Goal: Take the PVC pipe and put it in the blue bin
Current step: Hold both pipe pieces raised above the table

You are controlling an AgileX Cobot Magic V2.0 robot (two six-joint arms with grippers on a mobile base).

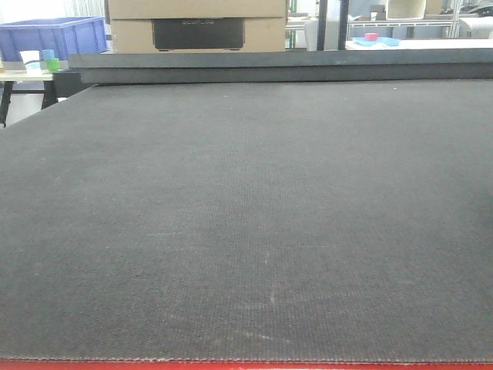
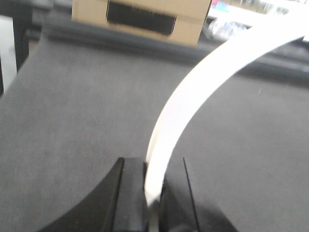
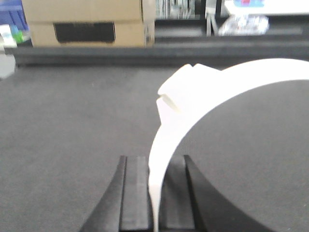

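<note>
The counter (image 1: 246, 231) is covered in dark grey, finely woven matting with a red strip along its near edge. The strap on the right gripper is smooth matte white plastic, a C-shaped half-ring with a flat squared tab jutting from its outer curve. It passes in front of the black right fingers (image 3: 136, 193), which hold nothing. The black left fingers (image 2: 133, 193) hold nothing; in front of them passes a white strap (image 2: 193, 96), a flat band sweeping up and to the right. A blue bin (image 1: 54, 35) of ribbed plastic stands far back on the left, near a cardboard box (image 1: 196, 23).
</note>
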